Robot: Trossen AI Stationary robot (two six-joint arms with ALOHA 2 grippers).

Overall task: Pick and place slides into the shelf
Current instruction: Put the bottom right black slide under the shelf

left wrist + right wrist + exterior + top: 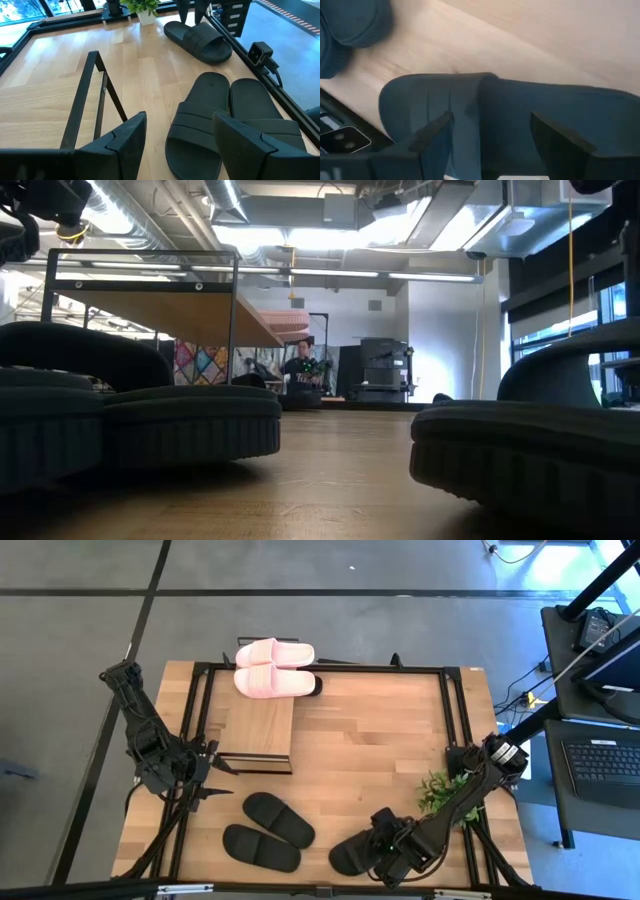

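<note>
The shelf (258, 725) stands on the table's left half, and the light pink slides (272, 670) lie side by side on the far end of its top board. A pair of black slides (268, 832) rests flat on the table near the near edge, also seen in the left wrist view (220, 120). A third black slide (348, 856) lies to their right; a fourth sticks out at the shelf's far end. My left gripper (215, 778) hangs open at the shelf's near end (182, 135). My right gripper (497, 135) is open, low over the third slide (485, 105). My right gripper comes down from above over the third black slide, one finger (437, 132) over its strap (427, 102) and the other over the footbed (580, 105). The slide lies flat on the table. Whether the fingers touch it, I cannot tell.
A small green plant (435, 790) stands on the table by the right arm. Black frame rails (455, 710) run along the table's sides and far edge. A small camera (260, 50) sits at the near edge. Bare wood (370, 740) lies between the shelf and the right rail.
</note>
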